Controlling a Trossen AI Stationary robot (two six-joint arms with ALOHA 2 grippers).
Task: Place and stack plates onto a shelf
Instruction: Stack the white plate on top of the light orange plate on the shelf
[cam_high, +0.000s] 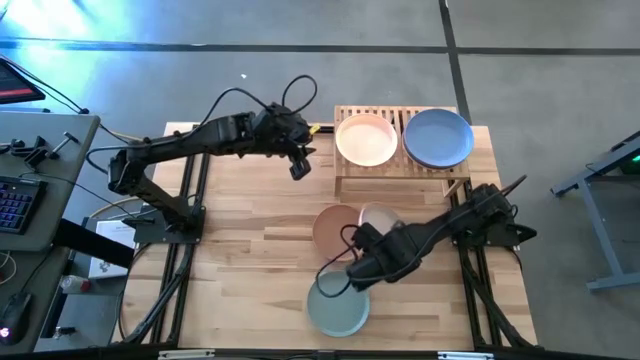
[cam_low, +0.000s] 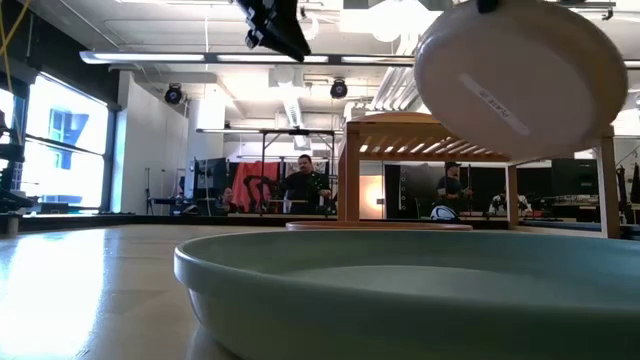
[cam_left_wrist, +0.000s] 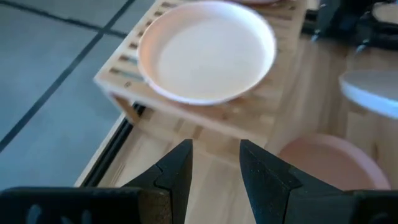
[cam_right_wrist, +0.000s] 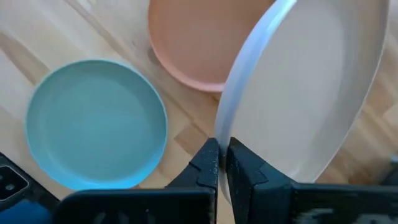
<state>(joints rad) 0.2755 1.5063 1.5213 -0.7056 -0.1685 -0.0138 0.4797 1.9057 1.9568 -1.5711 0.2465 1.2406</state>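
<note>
Beige plate hung lifted, its rim pinched by the right gripper, above the table; it still needed stacking on the shelf, while the left gripper waited parted nearby.

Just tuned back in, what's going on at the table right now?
The right gripper is shut on the rim of a beige plate, holding it lifted and tilted above the table. A salmon plate and a mint plate lie below it. The shelf carries a pale pink plate and a light blue plate. The left gripper hovers open beside the shelf.
</note>
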